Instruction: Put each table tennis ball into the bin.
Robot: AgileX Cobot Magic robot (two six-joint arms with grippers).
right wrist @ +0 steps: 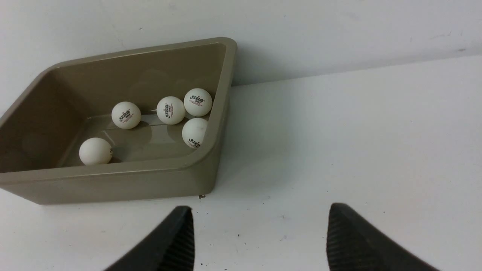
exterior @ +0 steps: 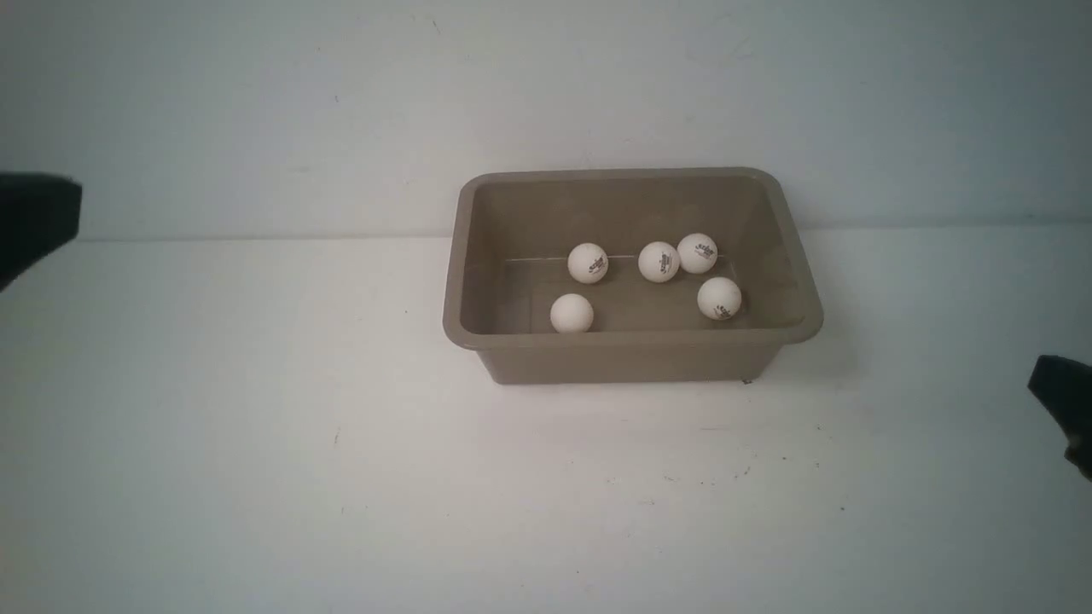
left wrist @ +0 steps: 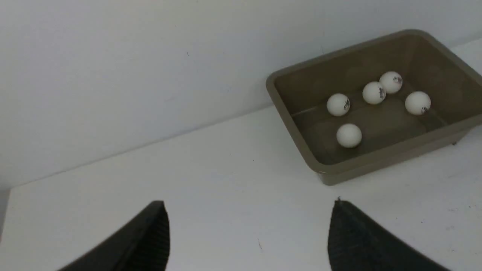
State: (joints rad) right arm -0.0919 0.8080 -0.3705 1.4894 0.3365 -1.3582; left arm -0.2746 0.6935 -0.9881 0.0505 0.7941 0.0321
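Spanning the whole scene, the white tabletop [exterior: 256,443] carries the bin [exterior: 631,351] against the back wall. Left end effector [left wrist: 248,241] and right end effector [right wrist: 260,241] both stand apart from the bin, jaws spread, holding nothing. All five balls [exterior: 588,263] lie inside the bin, two touching. Task judged complete; nothing appears left to pick.

Five table tennis balls [exterior: 659,261], one bin [exterior: 631,351], two grippers [left wrist: 248,233]

Left tool [left wrist: 248,237], right tool [right wrist: 260,241]: jaws apart, empty.
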